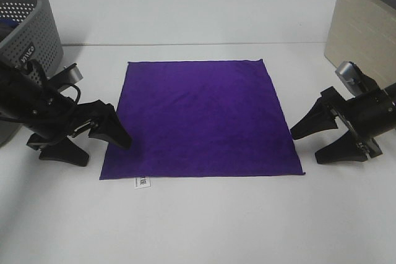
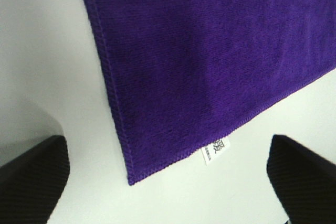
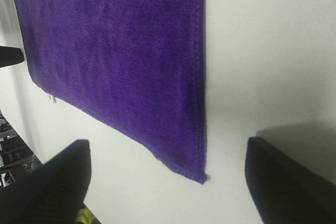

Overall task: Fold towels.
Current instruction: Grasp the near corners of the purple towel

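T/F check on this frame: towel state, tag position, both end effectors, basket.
1. The purple towel lies flat and unfolded on the table. True.
2. The left end effector is shut on the towel. False: it is open and holds nothing.
3. The white tag sits on the towel's near edge, by the left arm's corner. True.
4. The right end effector grips a towel corner. False: it is open, beside the right edge.
5. A grey basket stands at far left. True.

You have towel [image 1: 198, 115] flat on table [image 1: 198, 227] | left gripper [image 1: 105, 152] at its near-left edge | right gripper [image 1: 306, 148] just beside near-right corner | basket [image 1: 28, 23] behind left | bin [image 1: 365, 29] behind right
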Action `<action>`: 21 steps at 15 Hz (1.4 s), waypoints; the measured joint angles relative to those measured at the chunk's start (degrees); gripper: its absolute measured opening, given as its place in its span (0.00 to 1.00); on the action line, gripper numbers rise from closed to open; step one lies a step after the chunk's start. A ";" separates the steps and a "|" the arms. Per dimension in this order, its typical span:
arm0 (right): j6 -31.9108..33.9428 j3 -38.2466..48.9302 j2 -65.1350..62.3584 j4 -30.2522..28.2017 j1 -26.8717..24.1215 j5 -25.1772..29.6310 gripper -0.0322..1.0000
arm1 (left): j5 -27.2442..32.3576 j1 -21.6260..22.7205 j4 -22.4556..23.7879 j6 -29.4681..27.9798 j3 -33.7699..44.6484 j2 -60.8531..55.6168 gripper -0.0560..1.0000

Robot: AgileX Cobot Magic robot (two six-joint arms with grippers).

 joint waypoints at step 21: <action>10.08 -0.80 1.43 -1.09 13.64 -6.59 0.63 | 3.09 -8.59 -3.32 -2.29 -8.48 5.73 0.95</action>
